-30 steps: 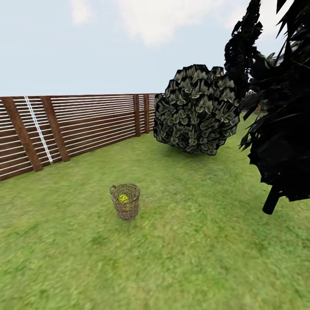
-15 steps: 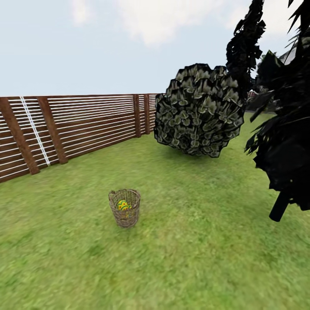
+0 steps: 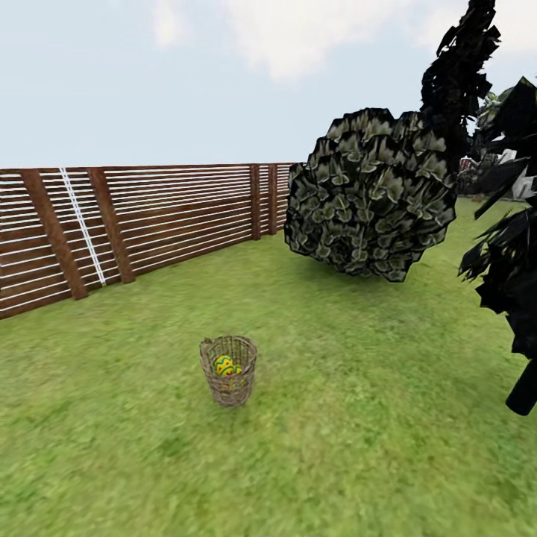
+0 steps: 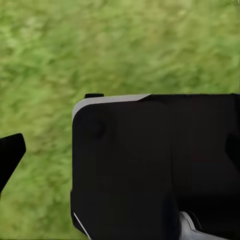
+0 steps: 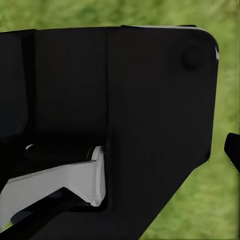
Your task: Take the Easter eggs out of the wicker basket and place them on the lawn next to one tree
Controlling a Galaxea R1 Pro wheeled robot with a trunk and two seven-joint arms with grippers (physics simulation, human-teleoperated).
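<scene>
The wicker basket (image 3: 229, 380) stands upright on the lawn (image 3: 358, 447) in the head view, a little left of centre. One yellow Easter egg (image 3: 224, 365) with green and red markings shows through its open top; anything else inside is hidden by the weave. A tree (image 3: 371, 194) with a rounded black-green crown streaked pale stands far back right of the basket, its trunk hidden. In the left wrist view one dark fingertip (image 4: 10, 157) shows over grass beside a black part of the robot (image 4: 155, 165). The right wrist view shows another dark fingertip (image 5: 233, 150) at the frame edge.
A brown slatted fence (image 3: 127, 224) runs along the left and back of the garden. A smaller tree with a dark trunk (image 3: 523, 391) and black foliage stands at the right edge. Tall dark foliage (image 3: 456, 74) rises behind the round crown. Open grass surrounds the basket.
The whole head view has shifted, so the camera has moved. The basket now sits lower in the picture and looks slightly larger. Nothing in the garden itself has moved.
</scene>
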